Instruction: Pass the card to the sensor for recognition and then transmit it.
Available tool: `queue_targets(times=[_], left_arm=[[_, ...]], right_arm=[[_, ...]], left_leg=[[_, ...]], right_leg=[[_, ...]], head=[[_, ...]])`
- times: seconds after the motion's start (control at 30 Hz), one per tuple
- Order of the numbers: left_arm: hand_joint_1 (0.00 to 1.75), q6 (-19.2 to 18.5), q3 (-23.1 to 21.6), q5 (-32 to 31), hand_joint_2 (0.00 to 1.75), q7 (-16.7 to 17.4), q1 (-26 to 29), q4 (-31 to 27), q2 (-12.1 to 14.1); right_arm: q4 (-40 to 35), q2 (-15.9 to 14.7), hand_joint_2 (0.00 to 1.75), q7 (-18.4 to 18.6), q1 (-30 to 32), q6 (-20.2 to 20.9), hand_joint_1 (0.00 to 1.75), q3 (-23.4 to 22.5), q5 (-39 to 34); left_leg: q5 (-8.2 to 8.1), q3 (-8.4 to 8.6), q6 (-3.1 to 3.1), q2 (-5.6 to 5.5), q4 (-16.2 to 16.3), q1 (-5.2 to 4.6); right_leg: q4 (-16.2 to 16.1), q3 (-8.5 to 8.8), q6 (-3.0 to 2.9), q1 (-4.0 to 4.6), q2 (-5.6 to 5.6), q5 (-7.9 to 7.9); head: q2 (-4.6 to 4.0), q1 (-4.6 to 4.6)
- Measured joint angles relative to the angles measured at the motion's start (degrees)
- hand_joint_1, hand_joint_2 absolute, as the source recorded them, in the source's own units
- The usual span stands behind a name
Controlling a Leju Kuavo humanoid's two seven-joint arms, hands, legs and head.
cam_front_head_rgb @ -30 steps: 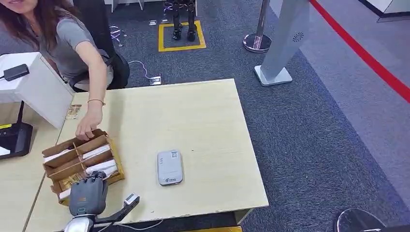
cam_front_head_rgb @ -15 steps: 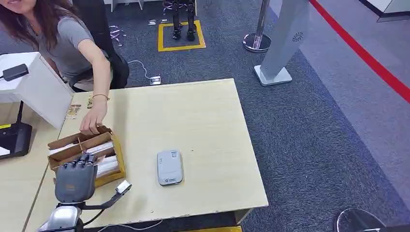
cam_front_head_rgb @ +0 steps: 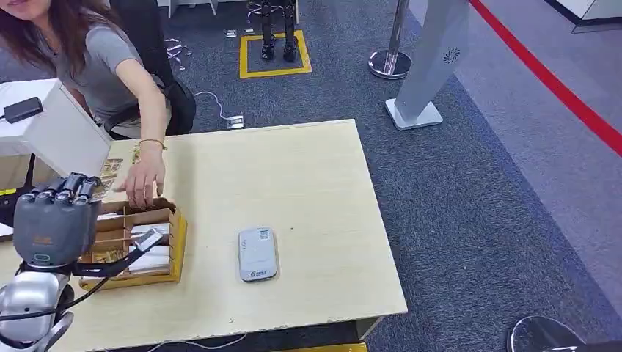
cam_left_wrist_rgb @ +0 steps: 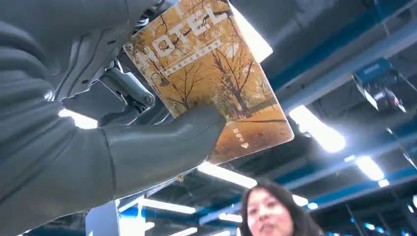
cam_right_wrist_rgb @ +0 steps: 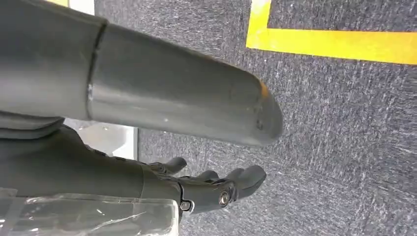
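My left hand (cam_front_head_rgb: pixel 53 222) is raised above the table's left side, next to the wooden card box (cam_front_head_rgb: pixel 174 242). From the left wrist camera, that hand (cam_left_wrist_rgb: pixel 74 123) pinches an orange hotel card (cam_left_wrist_rgb: pixel 216 73) printed with autumn trees between thumb and fingers. The grey card sensor (cam_front_head_rgb: pixel 257 254) lies flat near the table's middle, well to the right of this hand. My right hand (cam_right_wrist_rgb: pixel 123 172) hangs over dark carpet with its fingers loosely apart and nothing in it.
A person seated at the far left rests a hand (cam_front_head_rgb: pixel 146 183) on the box's far edge. A white box (cam_front_head_rgb: pixel 55 136) and a black device (cam_front_head_rgb: pixel 22 213) stand at the left, with loose cards (cam_front_head_rgb: pixel 110 169) by them. A grey pillar (cam_front_head_rgb: pixel 433 59) stands on the carpet beyond.
My left hand has lifted from the near end of the card box and swung up and to the left. The box has shifted and turned under the person's hand.
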Motion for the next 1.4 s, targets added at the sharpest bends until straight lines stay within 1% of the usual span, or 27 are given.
queue_targets(times=[0.1, 0.13, 0.2, 0.27, 0.33, 0.4, 0.5, 0.57, 0.63, 0.77, 0.9, 1.27, 1.4], left_arm=[[1.75, 0.94, 0.29, 0.07, 1.75, -0.35, 0.80, 0.11, 0.26], [1.75, 1.61, 0.95, 0.07, 1.75, -1.48, 1.44, 0.58, 0.13], [1.75, 2.84, 3.45, 0.13, 1.75, -5.13, 3.27, 2.42, -0.57], [1.75, 3.98, 5.84, 0.13, 1.75, -6.78, 4.39, 3.89, -1.31], [1.75, 4.20, 7.88, 0.15, 1.75, -8.90, 4.91, 5.46, -2.03], [1.75, 4.26, 10.43, 0.15, 1.75, -12.40, 5.54, 7.08, -3.06], [1.75, 5.47, 15.33, 0.20, 1.75, -18.28, 5.48, 11.11, -4.66], [1.75, 5.90, 18.24, 0.22, 1.75, -20.84, 5.12, 13.78, -5.80], [1.75, 6.65, 20.64, 0.24, 1.75, -22.66, 4.84, 16.21, -6.99], [1.75, 6.78, 23.63, 0.22, 1.75, -23.45, 4.46, 18.84, -8.59], [1.75, 6.84, 24.94, 0.22, 1.75, -23.50, 4.23, 20.00, -9.53], [1.75, 6.89, 26.03, 0.22, 1.75, -23.50, 4.02, 21.46, -11.19], [1.75, 7.04, 26.40, 0.22, 1.75, -24.04, 3.98, 21.83, -11.65]], right_arm=[[0.13, 0.26, 0.00, 0.26, -0.24, 0.07, 0.00, 0.15, 0.11], [0.17, 0.35, 0.00, 0.39, -0.28, 0.07, 0.00, 0.30, 0.11], [0.24, 0.48, 0.00, 0.48, -0.35, 0.15, 0.00, 0.48, 0.13], [0.31, 0.53, 0.00, 0.48, -0.36, 0.17, 0.00, 0.77, 0.13], [0.33, 0.55, 0.00, 0.52, -0.43, 0.54, 0.00, 1.07, 0.31], [0.33, 0.55, 0.00, 0.79, -0.50, 0.79, 0.00, 1.38, 0.50], [0.35, 0.66, 0.00, 1.05, -0.73, 1.01, 0.00, 1.71, 0.59], [0.37, 0.72, 0.00, 1.11, -0.84, 1.01, 0.00, 1.86, 0.59], [0.37, 0.77, 0.00, 1.18, -1.04, 1.03, 0.00, 2.05, 0.52], [0.37, 0.85, 0.00, 1.25, -1.15, 1.03, 0.00, 2.54, 0.48], [0.39, 1.01, 0.00, 1.25, -1.15, 1.09, 0.00, 2.71, 0.46], [0.39, 1.20, 0.00, 1.33, -1.10, 1.31, 0.00, 2.75, 0.46], [0.39, 1.20, 0.00, 1.33, -1.09, 1.25, 0.00, 2.75, 0.37]], left_leg=[[0.00, 0.00, 0.00, 0.00, 0.00, -0.01], [0.00, 0.01, 0.00, 0.01, 0.00, -0.01], [0.00, 0.01, 0.00, 0.01, 0.00, 0.00], [0.00, 0.00, 0.00, 0.00, 0.00, 0.00], [0.00, 0.00, 0.00, -0.01, 0.00, 0.00], [0.00, 0.00, 0.00, 0.00, 0.00, 0.00], [0.00, 0.01, 0.00, 0.02, 0.00, -0.01], [0.01, 0.01, 0.00, 0.01, 0.00, 0.00], [0.01, 0.01, 0.00, 0.01, 0.00, 0.00], [0.00, 0.00, 0.00, 0.02, 0.00, 0.00], [0.00, 0.00, 0.00, 0.01, 0.00, -0.01], [0.00, 0.00, 0.00, 0.02, 0.00, -0.01], [0.00, 0.00, 0.00, 0.02, 0.00, -0.01]], right_leg=[[0.00, 0.00, 0.00, -0.01, 0.00, 0.00], [0.00, 0.00, 0.00, -0.01, 0.01, 0.00], [0.00, -0.02, 0.00, 0.00, 0.04, 0.00], [0.00, -0.03, 0.00, 0.00, 0.03, 0.00], [0.00, -0.01, 0.00, 0.00, 0.02, 0.00], [0.00, -0.02, 0.00, 0.00, 0.03, 0.00], [0.00, -0.02, 0.00, -0.01, 0.06, 0.00], [0.00, -0.02, 0.00, -0.01, 0.05, 0.00], [0.00, -0.02, 0.00, -0.01, 0.05, 0.00], [0.00, -0.02, 0.00, -0.01, 0.07, 0.00], [0.00, -0.02, 0.00, -0.01, 0.06, 0.00], [0.00, -0.03, 0.00, -0.01, 0.07, 0.00], [0.00, -0.03, 0.00, -0.01, 0.07, 0.00]], head=[[0.00, 0.00], [0.00, -0.02], [0.00, -0.02], [0.00, 0.00], [0.00, 0.00], [0.00, -0.02], [0.00, -0.02], [0.00, -0.02], [0.00, 0.00], [0.00, -0.02], [0.00, -0.02], [0.00, 0.00], [0.00, -0.02]])
